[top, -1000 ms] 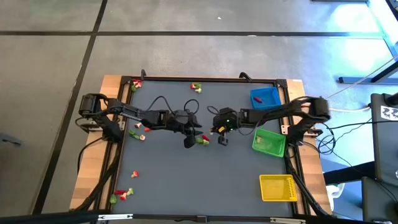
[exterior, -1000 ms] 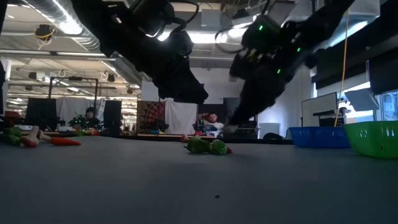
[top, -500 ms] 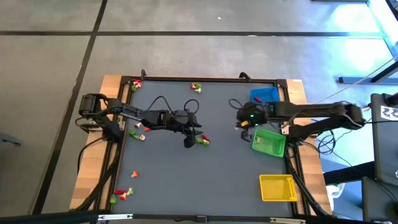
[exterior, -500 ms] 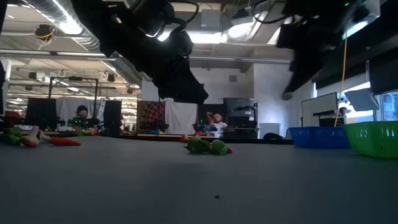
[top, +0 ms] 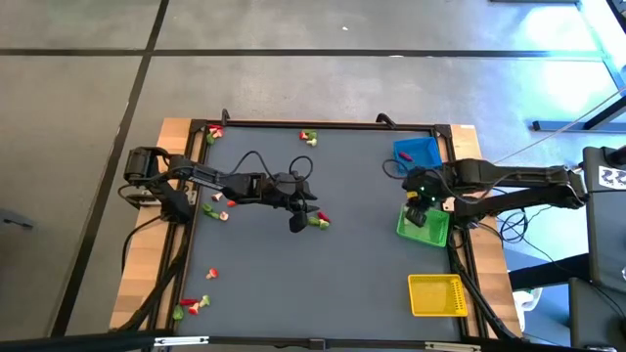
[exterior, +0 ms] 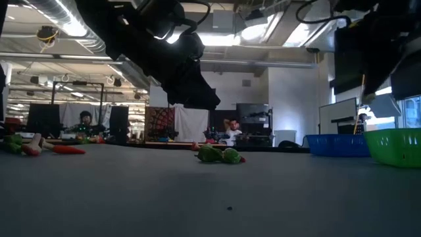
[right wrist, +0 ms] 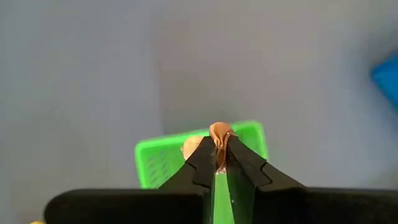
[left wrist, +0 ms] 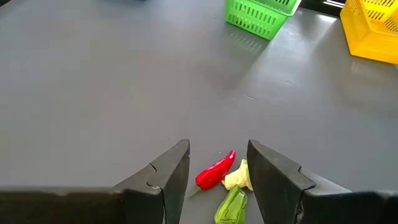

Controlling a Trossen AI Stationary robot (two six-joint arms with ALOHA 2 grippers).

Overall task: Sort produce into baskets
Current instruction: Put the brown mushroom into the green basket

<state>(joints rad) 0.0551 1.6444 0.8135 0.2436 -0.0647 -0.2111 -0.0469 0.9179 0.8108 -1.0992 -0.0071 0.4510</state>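
Right wrist view: right gripper (right wrist: 218,158) pinches a brownish piece (right wrist: 220,134) above the green basket (right wrist: 163,159).

A small brown piece (right wrist: 220,135) was pinched between the tips of the right gripper (right wrist: 219,163), right above the green basket (right wrist: 163,160). A blue basket (top: 417,152) sat near that gripper, and a yellow basket (top: 436,294) lay farther off. A red pepper (left wrist: 215,172), a whitish piece (left wrist: 238,177) and a green piece (left wrist: 231,206) lay together on the table between the fingers of the left gripper (left wrist: 219,171). More little red and green pieces (top: 194,305) lay far from both grippers.
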